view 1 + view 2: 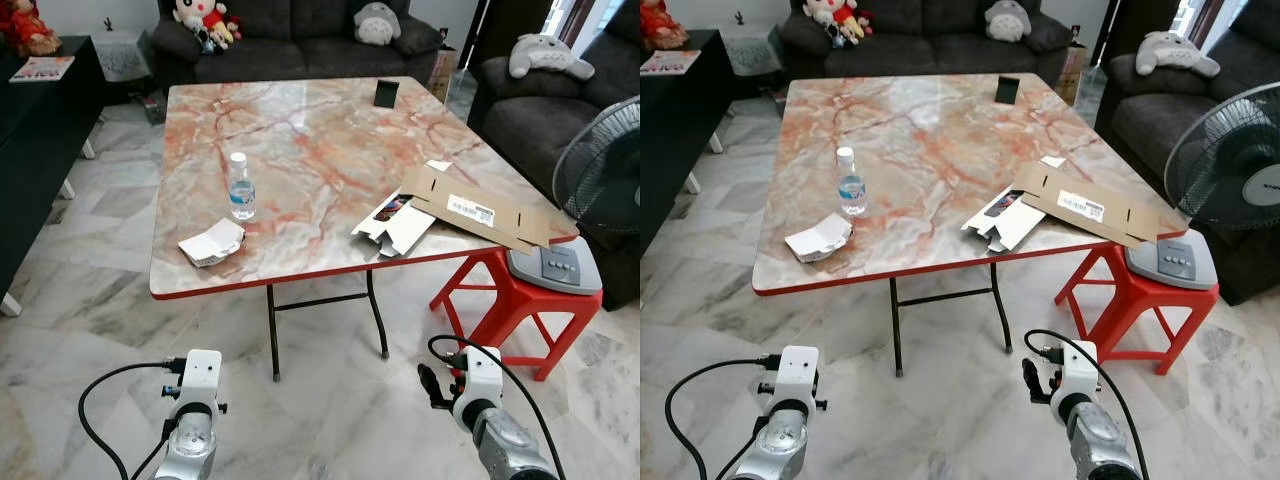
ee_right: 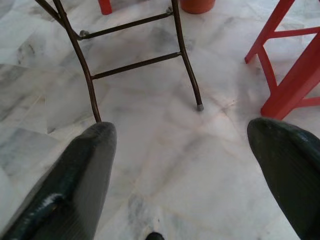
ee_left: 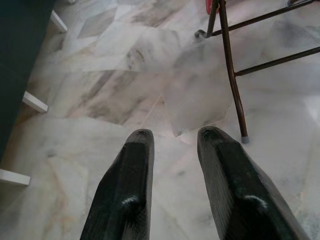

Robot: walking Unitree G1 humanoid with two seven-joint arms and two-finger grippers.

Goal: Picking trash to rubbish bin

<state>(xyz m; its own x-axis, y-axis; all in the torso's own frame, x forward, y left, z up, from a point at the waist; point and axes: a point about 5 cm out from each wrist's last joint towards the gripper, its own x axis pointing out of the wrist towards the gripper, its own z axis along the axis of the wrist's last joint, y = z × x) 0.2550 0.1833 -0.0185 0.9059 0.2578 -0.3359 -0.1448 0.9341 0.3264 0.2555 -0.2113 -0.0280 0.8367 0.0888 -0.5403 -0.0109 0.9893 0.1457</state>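
Marble-patterned table (image 1: pixel 320 120) with a red rim, standing on pale marble floor (image 1: pixel 330 400) before you; contents as follows.

Trash, item one: crumpled white paper box (image 1: pixel 211 243), near the table's front edge toward its left corner. Item two: clear plastic water bottle (image 1: pixel 241 187) with a blue label, upright, just behind the paper box. Item three: flattened white carton (image 1: pixel 394 224), at the front edge toward the right corner, wholly on the table. Item four: brown cardboard sheet (image 1: pixel 482 208) with a white label, touching the white carton and jutting past the table's right front corner.

Also on the table: small black object (image 1: pixel 386 94), upright near the far edge.

Beside the table's right front corner: red plastic stool (image 1: pixel 510 300) carrying the grey base of a fan (image 1: pixel 600 180). Dark sofas (image 1: pixel 300 40) with plush toys line the far side.

Your left hand (image 3: pixel 175 137) hangs low over the floor, fingers slightly apart, empty. Your right hand (image 2: pixel 182 132) hangs likewise near the table's legs (image 2: pixel 82 60), fingers spread wide, empty.
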